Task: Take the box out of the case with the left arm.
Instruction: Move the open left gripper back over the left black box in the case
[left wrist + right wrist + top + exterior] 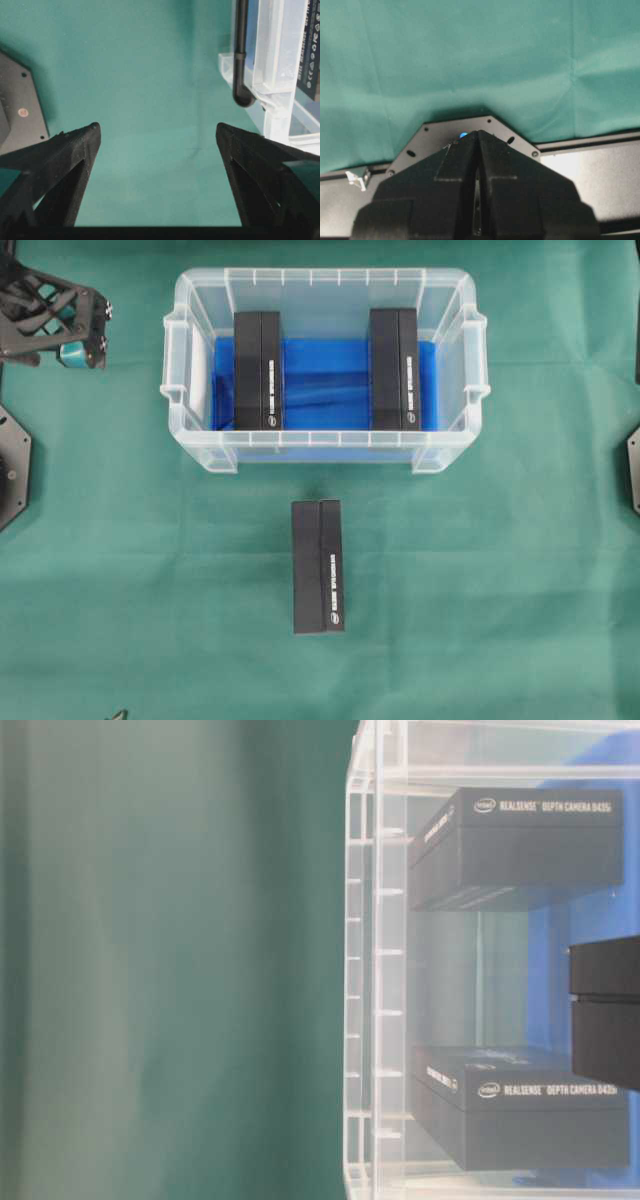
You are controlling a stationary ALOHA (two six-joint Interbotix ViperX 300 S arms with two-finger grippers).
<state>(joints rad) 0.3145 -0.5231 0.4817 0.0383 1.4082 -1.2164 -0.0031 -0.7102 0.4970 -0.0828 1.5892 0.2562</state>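
The clear case (200, 445) with a blue sheet on its bottom stands on the green cloth. Two black boxes lie in it, one at the left (258, 370) and one at the right (394, 368). A third black box (318, 566) lies on the cloth in front of the case. My left gripper (70, 330) hangs at the far left, outside the case. In the left wrist view it (157, 131) is open over bare cloth, nothing between its fingers, with the case corner (272, 75) to its right. My right gripper (478, 132) is shut and empty.
Grey arm base plates sit at the left edge (10, 470) and the right edge (633, 470) of the cloth. A black tube (241, 50) hangs beside the case corner. The right gripper hovers over its own base plate (430, 137).
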